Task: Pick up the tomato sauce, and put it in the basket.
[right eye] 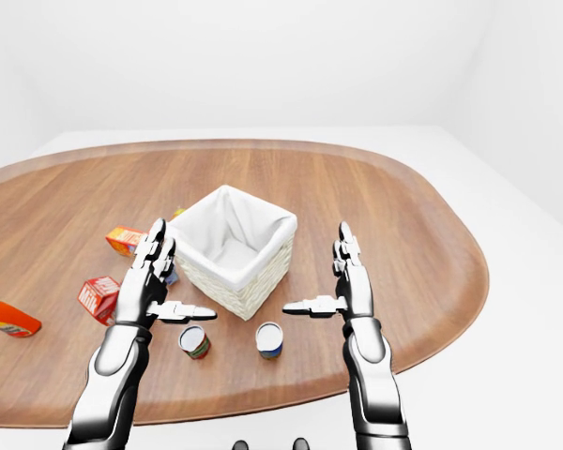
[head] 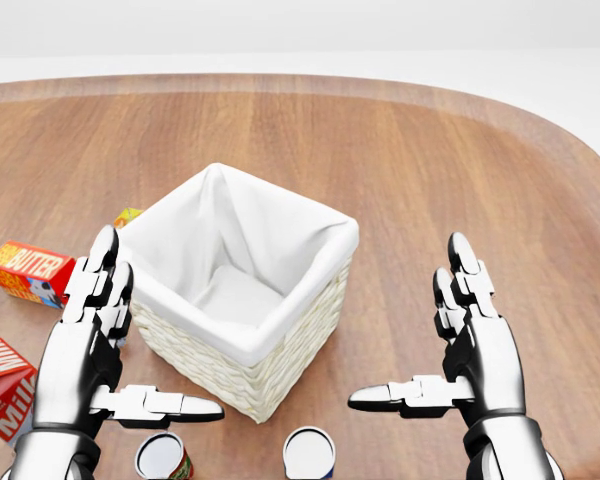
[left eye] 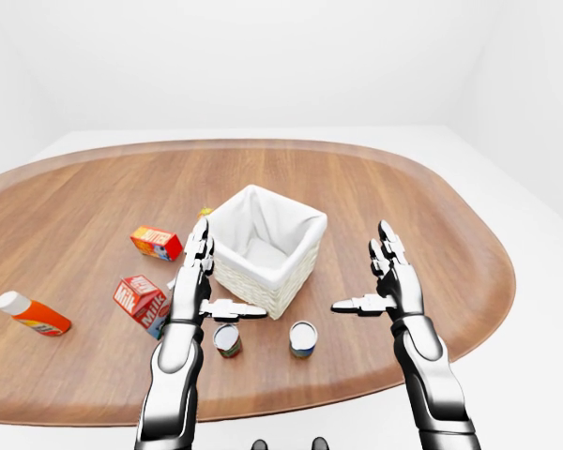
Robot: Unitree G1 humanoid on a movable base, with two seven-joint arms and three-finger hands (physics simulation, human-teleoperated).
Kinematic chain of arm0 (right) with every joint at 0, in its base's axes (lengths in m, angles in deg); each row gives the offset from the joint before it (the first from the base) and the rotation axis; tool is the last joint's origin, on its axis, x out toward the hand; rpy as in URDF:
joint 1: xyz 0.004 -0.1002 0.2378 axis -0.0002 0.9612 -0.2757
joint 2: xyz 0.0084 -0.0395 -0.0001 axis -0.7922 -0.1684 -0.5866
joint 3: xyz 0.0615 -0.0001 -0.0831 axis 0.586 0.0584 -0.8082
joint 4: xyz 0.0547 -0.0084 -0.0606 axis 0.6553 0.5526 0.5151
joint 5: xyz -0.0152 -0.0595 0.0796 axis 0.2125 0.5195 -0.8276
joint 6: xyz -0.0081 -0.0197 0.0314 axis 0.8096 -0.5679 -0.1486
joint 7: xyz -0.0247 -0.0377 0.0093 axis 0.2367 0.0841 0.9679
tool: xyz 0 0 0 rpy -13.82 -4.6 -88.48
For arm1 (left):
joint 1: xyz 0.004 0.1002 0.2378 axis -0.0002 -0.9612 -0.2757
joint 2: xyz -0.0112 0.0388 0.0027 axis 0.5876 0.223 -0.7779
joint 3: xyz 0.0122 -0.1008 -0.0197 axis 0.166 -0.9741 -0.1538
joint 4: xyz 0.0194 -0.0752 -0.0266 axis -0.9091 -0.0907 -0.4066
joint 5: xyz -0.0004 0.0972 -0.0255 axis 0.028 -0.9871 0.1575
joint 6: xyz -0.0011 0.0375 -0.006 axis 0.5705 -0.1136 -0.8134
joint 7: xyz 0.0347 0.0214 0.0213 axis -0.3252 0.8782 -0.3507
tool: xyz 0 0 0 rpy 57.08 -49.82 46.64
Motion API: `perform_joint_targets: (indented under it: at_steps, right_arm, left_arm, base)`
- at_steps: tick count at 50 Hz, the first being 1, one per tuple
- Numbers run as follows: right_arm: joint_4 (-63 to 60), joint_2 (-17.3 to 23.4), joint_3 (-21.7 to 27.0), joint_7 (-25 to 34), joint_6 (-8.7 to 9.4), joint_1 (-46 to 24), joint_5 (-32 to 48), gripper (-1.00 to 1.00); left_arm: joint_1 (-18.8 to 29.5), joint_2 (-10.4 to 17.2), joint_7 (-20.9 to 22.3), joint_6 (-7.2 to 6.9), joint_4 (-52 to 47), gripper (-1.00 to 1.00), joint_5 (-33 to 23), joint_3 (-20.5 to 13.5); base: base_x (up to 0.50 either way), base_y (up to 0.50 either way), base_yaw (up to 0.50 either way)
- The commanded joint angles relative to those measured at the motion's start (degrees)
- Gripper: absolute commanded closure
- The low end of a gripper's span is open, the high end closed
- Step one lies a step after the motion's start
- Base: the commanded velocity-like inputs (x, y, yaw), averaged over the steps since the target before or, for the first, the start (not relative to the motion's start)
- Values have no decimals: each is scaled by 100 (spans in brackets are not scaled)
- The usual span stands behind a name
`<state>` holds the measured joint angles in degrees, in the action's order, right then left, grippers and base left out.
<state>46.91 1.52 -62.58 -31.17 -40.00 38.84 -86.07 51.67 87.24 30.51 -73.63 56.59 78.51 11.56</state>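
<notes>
The tomato sauce (left eye: 228,339) is a small red-labelled can standing on the wooden table, just below the basket in the left-eye view. At the bottom edge of the head view only its top (head: 163,457) shows. The basket (head: 270,372) is white wicker with a white cloth lining, and nothing shows inside it. My left hand (head: 140,335) hovers open above the can and beside the basket's left corner. Held to the right of the basket, my right hand (head: 410,325) is open too. Neither hand touches anything.
A blue-labelled can (left eye: 303,338) stands right of the tomato sauce. Left of the basket are a butter box (head: 25,270), a milk carton (head: 0,385) and an orange bottle (left eye: 33,315). A small yellow box (head: 127,215) peeks from behind the basket. The table edge (left eye: 291,405) runs close below the cans.
</notes>
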Motion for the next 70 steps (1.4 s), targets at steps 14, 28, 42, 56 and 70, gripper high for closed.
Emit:
perform_joint_targets:
  at_steps: [14, 28, 42, 56, 70]
  right_arm:
    - [284, -4, -57, -217, -177, -63, 311, -100]
    - [139, -5, -39, -235, -54, -47, 308, -100]
    - [167, -8, -47, -240, -78, -50, 320, -100]
    - [166, -4, -43, -244, -70, -58, 323, -100]
    - [147, -3, -41, -250, -57, -54, 323, -100]
  left_arm:
    - [4, 8, 2, 0, -1, -100, -35, 2]
    - [-267, 20, -2, 0, -248, -100, -556, 71]
    - [-398, 43, 40, 0, -333, -100, -865, 9]
    - [-677, 67, 119, 0, -593, -100, -1241, -157]
    - [-1001, 16, 254, 134, -883, -100, -1615, -178]
  base:
    - [18, 0, 0]
    - [0, 0, 0]
    - [0, 0, 0]
    - [0, 0, 0]
    - [0, 0, 0]
